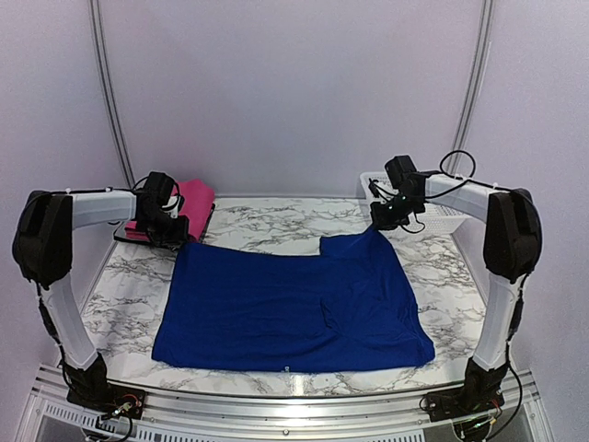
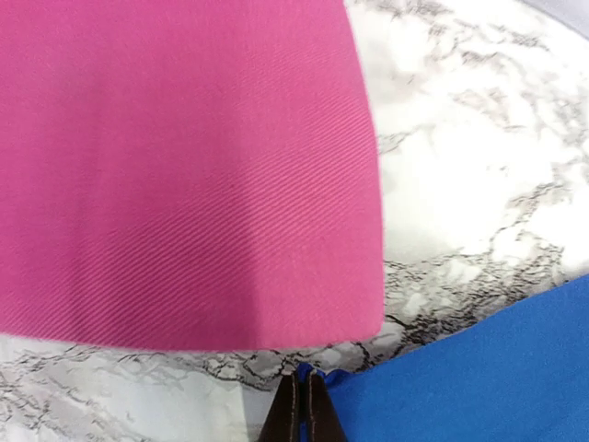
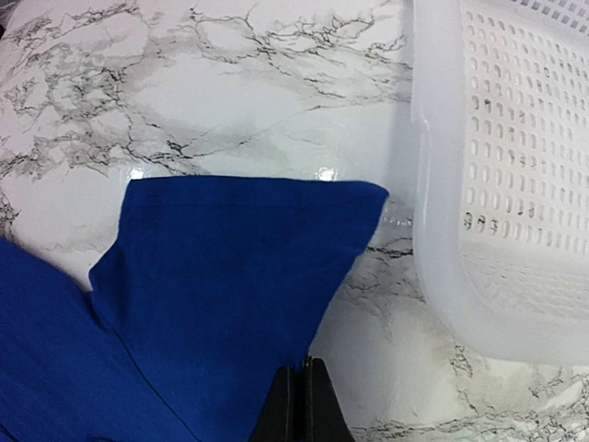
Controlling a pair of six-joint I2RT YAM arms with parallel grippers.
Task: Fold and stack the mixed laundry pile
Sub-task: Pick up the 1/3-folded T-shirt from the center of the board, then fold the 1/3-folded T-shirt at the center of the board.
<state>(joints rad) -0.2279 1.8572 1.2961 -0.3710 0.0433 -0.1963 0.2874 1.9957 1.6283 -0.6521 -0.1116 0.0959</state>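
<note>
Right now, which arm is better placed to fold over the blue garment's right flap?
Right. The right gripper is shut on the far right flap of the blue garment; the left gripper pinches its far left corner, by the pink garment.

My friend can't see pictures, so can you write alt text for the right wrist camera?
The right gripper is shut, pinching the edge of a blue garment that lies on a marble table. A white mesh basket stands close beside the cloth's corner, at the picture's right side.

Matt blue cloth [image 1: 285,308], glossy marbled table [image 1: 267,221]
</note>
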